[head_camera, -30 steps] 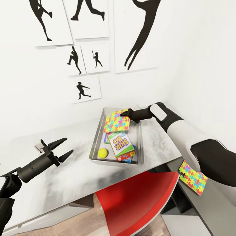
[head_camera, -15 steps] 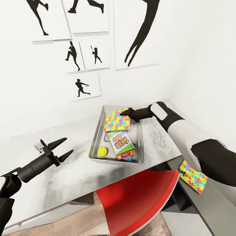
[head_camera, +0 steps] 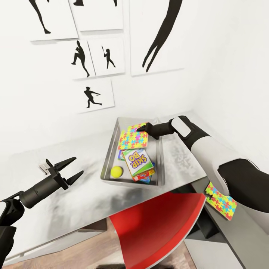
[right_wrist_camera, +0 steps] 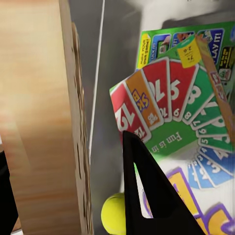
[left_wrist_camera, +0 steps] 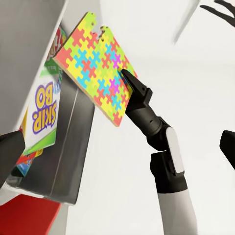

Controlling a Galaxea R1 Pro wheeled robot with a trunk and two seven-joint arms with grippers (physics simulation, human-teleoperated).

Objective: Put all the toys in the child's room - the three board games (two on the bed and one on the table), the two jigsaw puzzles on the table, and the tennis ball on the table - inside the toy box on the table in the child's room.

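Over the toy box (head_camera: 112, 144), right gripper (head_camera: 141, 129) pinches a jigsaw puzzle (head_camera: 133, 137) edge, tilted for dropping in; left gripper (head_camera: 73, 169) idles, jaws apart.

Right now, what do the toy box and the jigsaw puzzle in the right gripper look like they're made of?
The toy box looks like brushed metal: pale grey walls with a dull sheen, though it could be painted plastic. The jigsaw puzzle, held over it by the right gripper, looks like thin wood or board: the right wrist view shows a plain tan, grainy back, and the face carries glossy coloured print.
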